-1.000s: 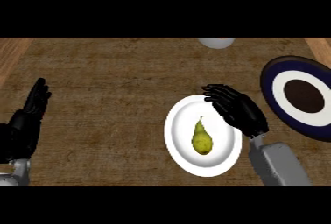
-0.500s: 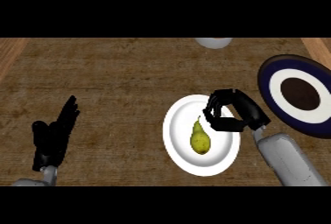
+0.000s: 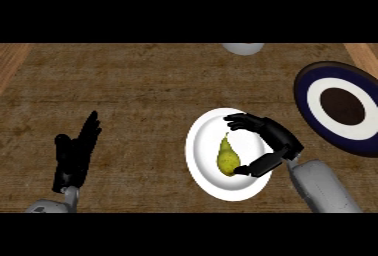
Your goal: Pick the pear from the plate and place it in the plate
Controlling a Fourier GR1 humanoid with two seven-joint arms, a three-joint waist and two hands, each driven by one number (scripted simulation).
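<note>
The pear is lying on the white plate, with its thin top pointing away from the robot and its fat bottom pointing toward it. The right hand is hanging over the right side of that plate, with its fingers curling in by the thin top and its thumb reaching in by the fat bottom. The hand is making a wide hook around the pear, and it is not holding it yet; I cannot tell if the thumb is touching the skin. Here is what I am worrying about. A pear is round and smooth, so if the thumb is pushing before the fingers are closing, the pear may be rolling or sliding off to the left side of the plate. If the hand is squeezing only the thin top, the heavy bottom may be swinging down and slipping out. The white plate may also be scooting on the wooden counter if the hand is pressing on it. The dark blue plate is sitting to the right, near the white one, and I think that is where the pear is going, so a low carry may be bumping its rim. The left hand is resting open, far off to the left.
</note>
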